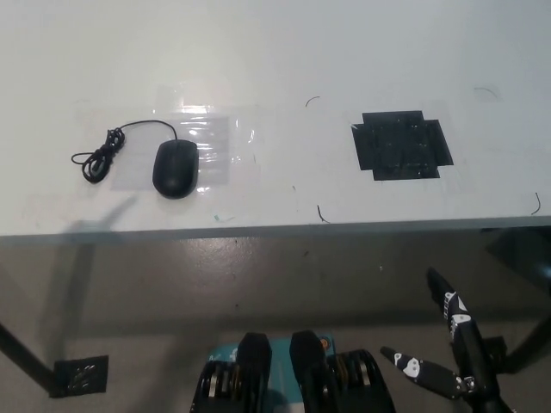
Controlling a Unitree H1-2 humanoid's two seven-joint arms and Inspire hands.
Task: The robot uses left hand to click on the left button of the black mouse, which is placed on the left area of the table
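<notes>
A black mouse (176, 169) lies on the left part of the white table (275, 52), on a patch of clear tape. Its thin black cord (105, 153) runs left and ends in a small coil. My white left hand is out of the head view; only a faint shadow falls on the table's front edge at the left. My black right hand (448, 344) hangs below the table edge at the lower right, its fingers spread apart and holding nothing.
A square patch of black tape (401, 145) is stuck on the right half of the table. A few thin pen marks dot the tabletop. Below the table's front edge (275, 231) lies grey floor, with a table leg base at the lower left.
</notes>
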